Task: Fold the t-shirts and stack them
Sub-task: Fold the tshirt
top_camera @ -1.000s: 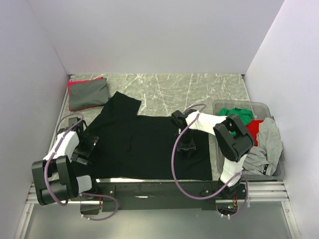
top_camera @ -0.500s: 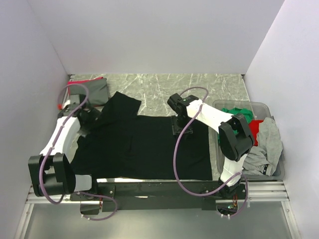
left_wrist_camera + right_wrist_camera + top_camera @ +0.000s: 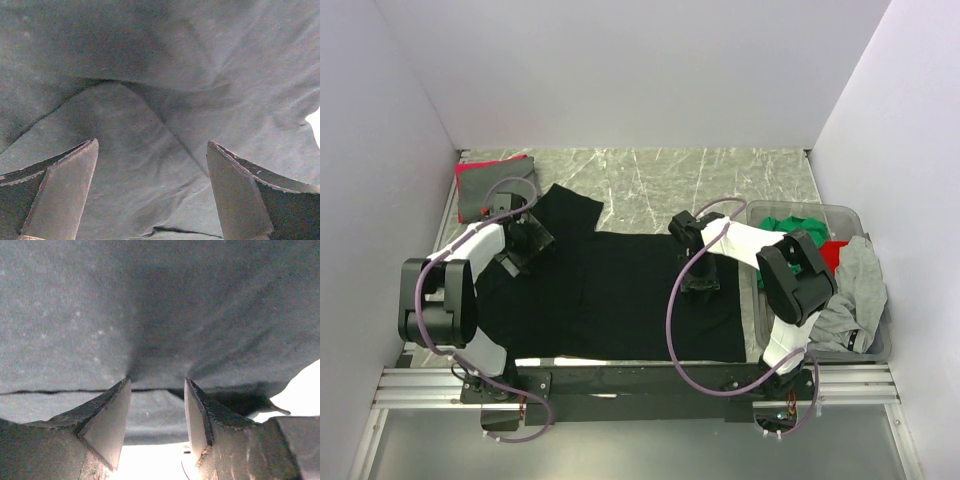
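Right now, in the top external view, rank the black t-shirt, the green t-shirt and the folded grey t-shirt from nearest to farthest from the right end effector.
1. The black t-shirt, directly under the right end effector.
2. The green t-shirt, in the bin to its right.
3. The folded grey t-shirt, at the table's far-left corner.

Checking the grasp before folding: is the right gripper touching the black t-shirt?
Touching. In the right wrist view, the black t-shirt puckers into creases that meet the right gripper at its fingertips.
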### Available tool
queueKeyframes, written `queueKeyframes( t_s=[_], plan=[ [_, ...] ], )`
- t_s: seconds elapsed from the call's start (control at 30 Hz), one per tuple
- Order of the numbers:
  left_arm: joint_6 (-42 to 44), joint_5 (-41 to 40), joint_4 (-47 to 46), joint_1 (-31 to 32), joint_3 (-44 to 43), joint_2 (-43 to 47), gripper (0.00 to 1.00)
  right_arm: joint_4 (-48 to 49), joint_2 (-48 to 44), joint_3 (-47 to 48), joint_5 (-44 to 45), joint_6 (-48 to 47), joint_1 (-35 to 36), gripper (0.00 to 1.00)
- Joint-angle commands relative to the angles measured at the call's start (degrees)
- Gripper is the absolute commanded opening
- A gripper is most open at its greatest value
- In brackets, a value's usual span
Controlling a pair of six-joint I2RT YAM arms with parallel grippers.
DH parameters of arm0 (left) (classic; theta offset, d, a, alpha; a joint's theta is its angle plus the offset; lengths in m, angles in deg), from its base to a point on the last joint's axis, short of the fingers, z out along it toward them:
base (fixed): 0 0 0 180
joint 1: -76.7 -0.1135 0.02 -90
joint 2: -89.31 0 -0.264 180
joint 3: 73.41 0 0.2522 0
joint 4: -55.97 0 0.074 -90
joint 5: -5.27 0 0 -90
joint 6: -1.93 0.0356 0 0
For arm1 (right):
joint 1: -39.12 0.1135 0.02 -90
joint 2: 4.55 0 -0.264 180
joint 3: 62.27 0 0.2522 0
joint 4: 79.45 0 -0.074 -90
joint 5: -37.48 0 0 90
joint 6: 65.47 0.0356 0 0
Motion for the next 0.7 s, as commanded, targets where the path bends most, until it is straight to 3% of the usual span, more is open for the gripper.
queueKeyframes(
  t_s=[0.0, 0.2, 0.67],
  plan=[
    [2.74, 0.48, -1.76, -0.05, 1.15, 0.15, 0.96, 4.27, -2.04, -1.73, 0.19, 1.86, -0.26, 0.54],
    [5.73, -3.92, -0.71, -0.40, 1.06, -2.22, 0.96, 5.07, 1.30, -1.12, -0.96, 2.21, -0.26, 0.54],
    [10.48, -1.91, -3.07, -6.64, 0.89, -4.77, 0.96, 2.53, 4.03, 2.84, -1.75, 4.85, 3.61, 0.54]
  ],
)
